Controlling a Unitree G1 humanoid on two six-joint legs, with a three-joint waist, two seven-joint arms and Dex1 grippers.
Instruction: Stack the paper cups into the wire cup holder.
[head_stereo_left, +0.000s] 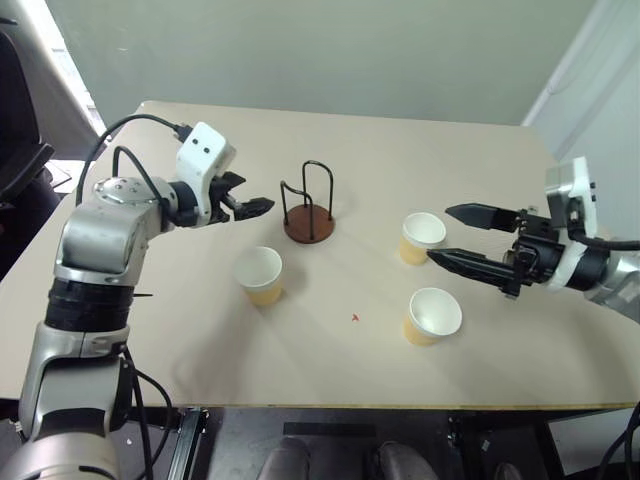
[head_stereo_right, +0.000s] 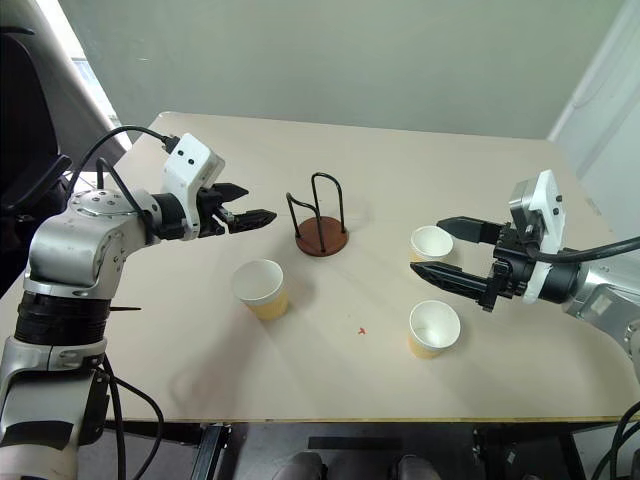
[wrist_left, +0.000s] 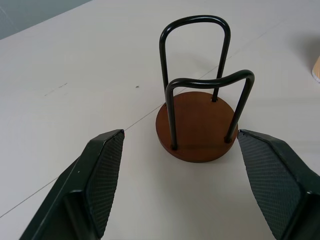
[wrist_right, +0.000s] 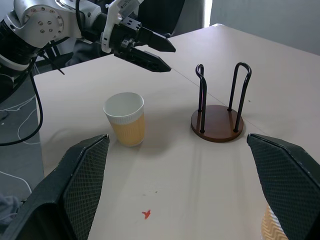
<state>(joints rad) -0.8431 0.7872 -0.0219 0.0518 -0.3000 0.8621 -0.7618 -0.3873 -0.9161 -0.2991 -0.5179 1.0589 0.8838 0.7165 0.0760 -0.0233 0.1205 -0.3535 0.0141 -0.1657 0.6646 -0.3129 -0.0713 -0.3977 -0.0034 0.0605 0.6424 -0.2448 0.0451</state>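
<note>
**Three cups loose on the table, holder bare, both grippers spread and holding nothing**

Three paper cups stand upright on the beige table (head_stereo_left: 420, 360), all apart from one another and none in the holder. Largest of what works over the table are the two arms. The left gripper (head_stereo_left: 250, 204) hangs above the table on the left, pointing toward the wire cup holder (head_stereo_left: 309, 208); its two black fingers (wrist_left: 95, 175) stand well apart, with nothing between them, and in the left wrist view the holder sits framed in that gap but untouched. The right gripper (head_stereo_left: 462, 236) reaches in from the right at about the same height, its fingers spread wide, one above the other in the head views, and they grip nothing either.

The wire cup holder stands near the middle of the table, its two black wire loops upright on the reddish-brown disc base, with no cup on it. One cup (head_stereo_left: 260, 275) stands nearer the front edge than the holder and a little to its left. A second cup (head_stereo_left: 421, 237) stands to the right of the holder, close by the right gripper's fingertips. The third cup (head_stereo_left: 432, 316) stands nearer the front edge than the second.

A tiny red mark (head_stereo_left: 355, 318) lies on the table between the front cups.
</note>
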